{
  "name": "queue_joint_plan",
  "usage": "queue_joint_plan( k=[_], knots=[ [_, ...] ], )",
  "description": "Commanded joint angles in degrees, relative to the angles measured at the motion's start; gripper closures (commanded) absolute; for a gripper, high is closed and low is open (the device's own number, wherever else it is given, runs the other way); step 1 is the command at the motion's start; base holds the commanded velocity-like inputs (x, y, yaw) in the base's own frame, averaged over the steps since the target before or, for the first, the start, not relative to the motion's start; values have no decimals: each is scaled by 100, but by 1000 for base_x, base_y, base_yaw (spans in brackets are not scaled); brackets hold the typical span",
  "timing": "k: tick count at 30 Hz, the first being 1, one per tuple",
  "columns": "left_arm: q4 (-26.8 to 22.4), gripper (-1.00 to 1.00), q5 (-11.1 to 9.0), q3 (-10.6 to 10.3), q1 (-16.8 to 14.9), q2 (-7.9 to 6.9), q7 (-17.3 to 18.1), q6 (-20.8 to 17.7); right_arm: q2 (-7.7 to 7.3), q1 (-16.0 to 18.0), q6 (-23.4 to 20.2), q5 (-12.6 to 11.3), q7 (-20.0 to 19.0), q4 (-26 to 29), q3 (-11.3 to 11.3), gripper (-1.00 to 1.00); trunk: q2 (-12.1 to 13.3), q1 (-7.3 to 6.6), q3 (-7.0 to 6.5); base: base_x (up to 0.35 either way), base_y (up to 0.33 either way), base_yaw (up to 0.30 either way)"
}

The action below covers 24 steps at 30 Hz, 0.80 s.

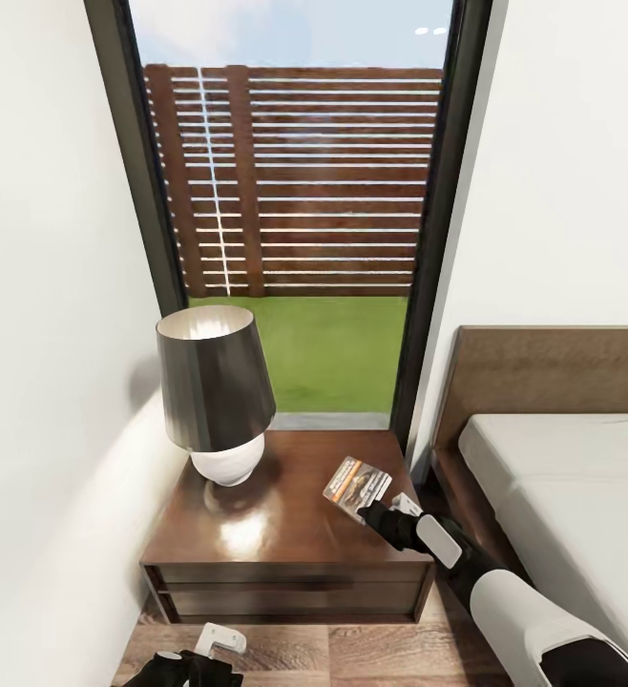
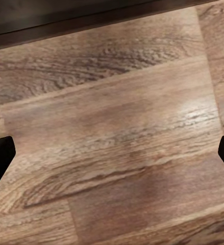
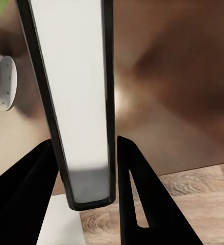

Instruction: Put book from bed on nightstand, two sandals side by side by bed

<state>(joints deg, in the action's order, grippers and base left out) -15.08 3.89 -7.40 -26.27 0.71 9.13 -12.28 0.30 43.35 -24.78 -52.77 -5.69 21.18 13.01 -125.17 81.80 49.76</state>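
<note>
Your left gripper (image 1: 195, 663) hangs low over the plank floor (image 2: 117, 143) in front of the nightstand (image 1: 285, 563), its fingers spread wide at the edges of the left wrist view with nothing between them. Your right gripper (image 1: 376, 510) is the one that matters: it pinches the book (image 1: 356, 487) by one end, fingers pressed against both covers, as the right wrist view shows with the book (image 3: 78, 102) seen edge-on between them. You hold the book tilted just above the right front part of the glossy top, its long axis running away from the hand toward the lamp (image 1: 217, 401), which stands well apart on the left rear of that top. So the surface you need lies directly below the book; lowering and flattening it looks like the next call. Beside you on the right is the bed (image 1: 562, 477); no sandals can be seen yet
</note>
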Motion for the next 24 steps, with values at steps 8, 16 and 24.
queue_joint_plan(
  k=[8,16,24],
  knots=[
    [-13,-100,48,-5,0,0,24,-37,1,6,-10,3,-11,0,20,100,-2,-1,5,97,0,0],
    [-15,-100,50,-7,0,0,22,-30,4,6,-10,-2,-11,0,18,100,-2,-1,5,115,0,0],
    [-17,-100,50,-7,-1,0,19,-29,3,6,-10,-1,-11,0,18,100,-2,-1,5,20,0,0]
  ],
)
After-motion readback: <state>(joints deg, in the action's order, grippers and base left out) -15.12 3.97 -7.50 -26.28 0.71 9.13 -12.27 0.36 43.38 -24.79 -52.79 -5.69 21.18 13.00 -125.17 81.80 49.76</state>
